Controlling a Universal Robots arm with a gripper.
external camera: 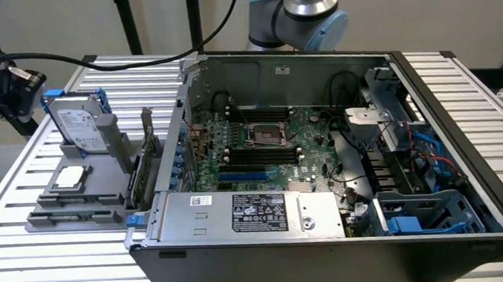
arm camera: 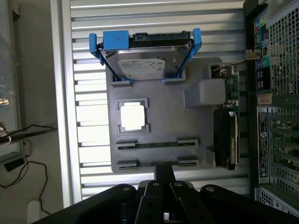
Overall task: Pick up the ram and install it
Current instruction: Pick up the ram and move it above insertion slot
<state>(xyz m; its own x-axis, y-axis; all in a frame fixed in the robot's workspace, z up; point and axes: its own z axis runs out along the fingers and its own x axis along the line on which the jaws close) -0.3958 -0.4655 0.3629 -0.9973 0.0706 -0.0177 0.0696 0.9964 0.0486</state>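
The ram (arm camera: 156,145) is a thin green stick standing on edge between two small holders on the grey fixture plate (arm camera: 168,119). My gripper (arm camera: 163,167) hangs above the plate's edge, beside the row of holders next to the ram. Its fingers are pressed together with nothing between them. In the exterior view the same plate (external camera: 73,221) lies at the left, outside the open computer case (external camera: 328,254), with the arm's head and cable (external camera: 7,80) high above it. The motherboard's black memory slots (external camera: 261,155) lie inside the case.
On the plate there is also a hard drive in a blue caddy (arm camera: 142,63), a square processor (arm camera: 132,116), a grey block (arm camera: 205,92) and a green expansion card (arm camera: 230,88). The case wall (arm camera: 275,93) borders the plate. A silver power supply (external camera: 247,213) fills the case's front left.
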